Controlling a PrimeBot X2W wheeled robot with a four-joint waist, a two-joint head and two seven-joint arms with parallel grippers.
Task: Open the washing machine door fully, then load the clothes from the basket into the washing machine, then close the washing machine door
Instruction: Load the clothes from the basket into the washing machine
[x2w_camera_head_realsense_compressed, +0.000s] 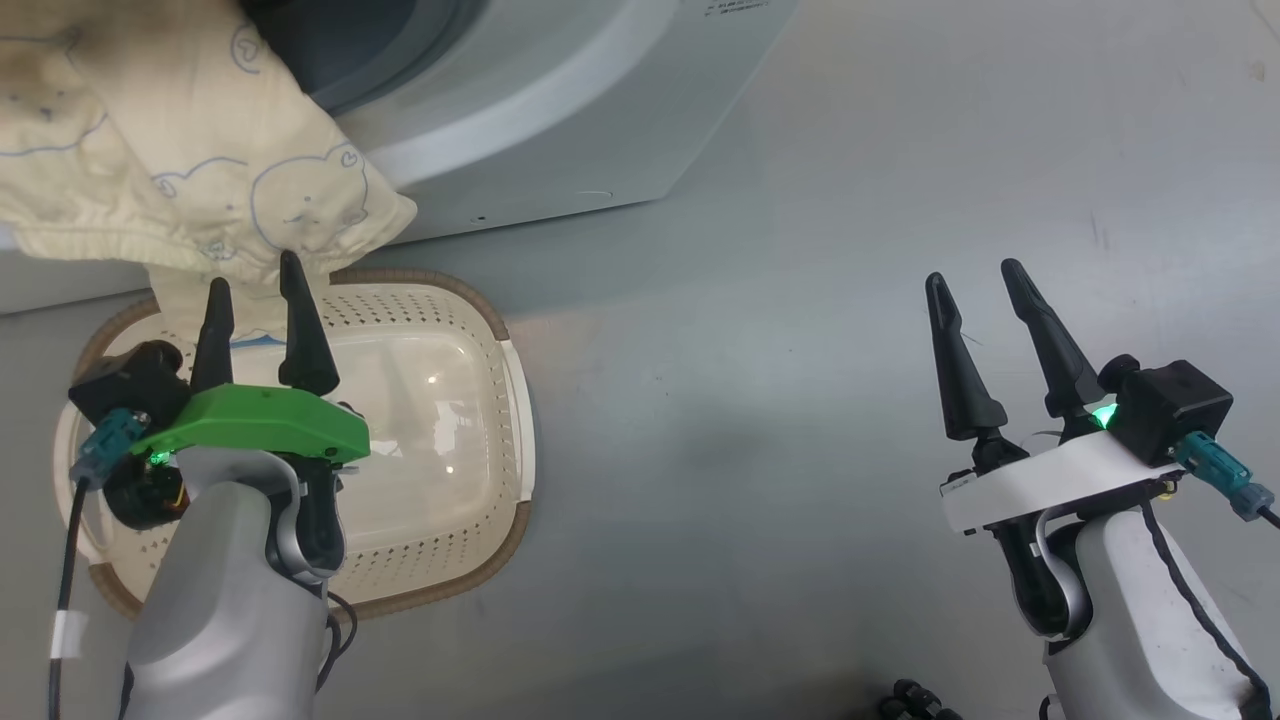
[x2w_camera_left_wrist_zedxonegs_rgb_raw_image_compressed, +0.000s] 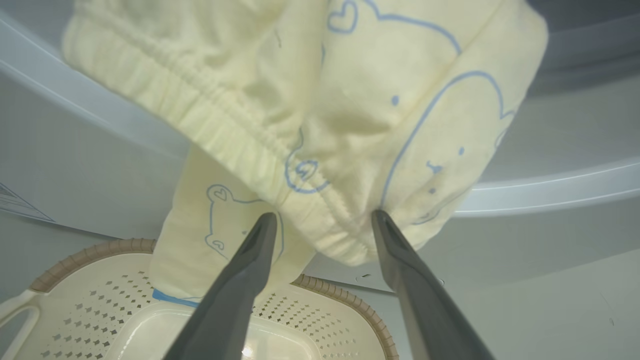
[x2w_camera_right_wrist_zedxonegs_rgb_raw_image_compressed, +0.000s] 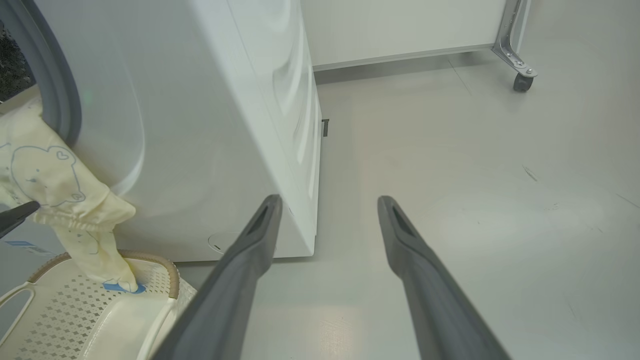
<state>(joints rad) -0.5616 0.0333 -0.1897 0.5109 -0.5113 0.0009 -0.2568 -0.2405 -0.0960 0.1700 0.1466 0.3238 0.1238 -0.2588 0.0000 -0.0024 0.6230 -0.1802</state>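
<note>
Both the left hand (x2w_camera_head_realsense_compressed: 254, 272) and the right hand (x2w_camera_head_realsense_compressed: 972, 272) are held spread wide, nothing gripped. The clothes (x2w_camera_head_realsense_compressed: 180, 170) are draped from the washing machine (x2w_camera_head_realsense_compressed: 560, 150) opening down into the basket (x2w_camera_head_realsense_compressed: 430, 305), close before the left hand.

My head cam looks almost straight down: washer (x2w_camera_head_realsense_compressed: 560, 150) front at the top, basket (x2w_camera_head_realsense_compressed: 515, 400) lower left, bare floor (x2w_camera_head_realsense_compressed: 780, 400) on the right. Left wrist cam sits very close under the clothes (x2w_camera_left_wrist_zedxonegs_rgb_raw_image_compressed: 350, 100). It faces the washer front along the left gripper (x2w_camera_left_wrist_zedxonegs_rgb_raw_image_compressed: 324, 216), with the basket rim at its bottom edge. Right wrist cam is farther off, looking forward and down across the floor past the washer's corner. All three share clothes, basket rim and washer front.
</note>
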